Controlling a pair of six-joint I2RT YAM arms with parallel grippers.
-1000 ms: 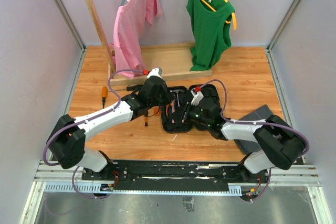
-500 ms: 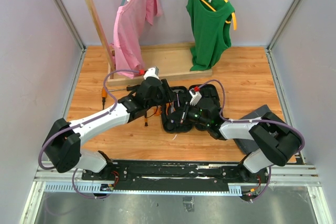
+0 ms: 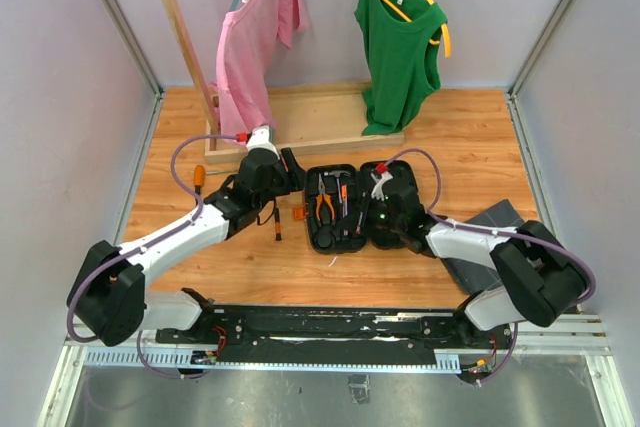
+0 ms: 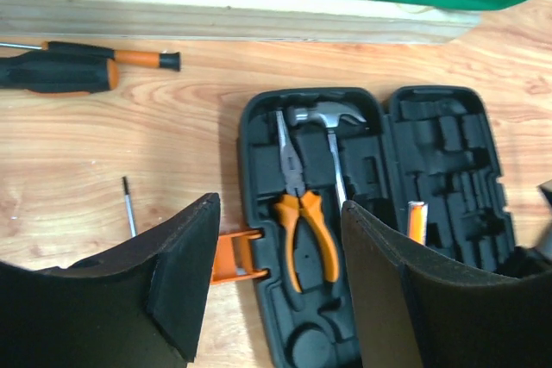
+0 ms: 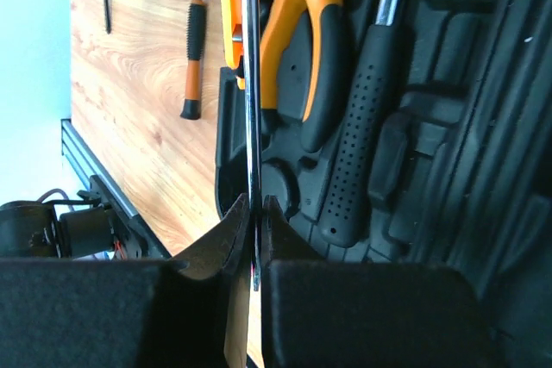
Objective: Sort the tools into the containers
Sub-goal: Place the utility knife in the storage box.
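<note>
The black tool case point(image 3: 385, 232) lies open on the wooden table. Orange-handled pliers point(image 4: 302, 230) and a hammer point(image 4: 328, 118) lie in its left half point(image 4: 259, 152). My left gripper point(image 4: 280, 252) hovers open and empty above that half's left edge, near the orange latch point(image 4: 235, 256); it is also seen from above point(image 3: 292, 169). My right gripper point(image 5: 257, 213) is over the case, shut on a thin metal tool shaft point(image 5: 252, 109). Beside that shaft lie the pliers point(image 5: 302, 32) and the hammer's black handle point(image 5: 362, 127). A black-and-orange screwdriver point(image 4: 60, 71) lies left of the case.
A small screwdriver point(image 5: 191, 58) lies on the table by the case's near-left corner point(image 3: 277, 230). The wooden rack base point(image 3: 330, 132) with a pink shirt point(image 3: 255, 37) and a green top point(image 3: 400, 37) stands behind. A dark grey tray point(image 3: 495, 232) sits at the right.
My left gripper has opened and drawn back to the left off the case, and the orange pliers now show lying in it. My right gripper has shut on the thin shaft.
</note>
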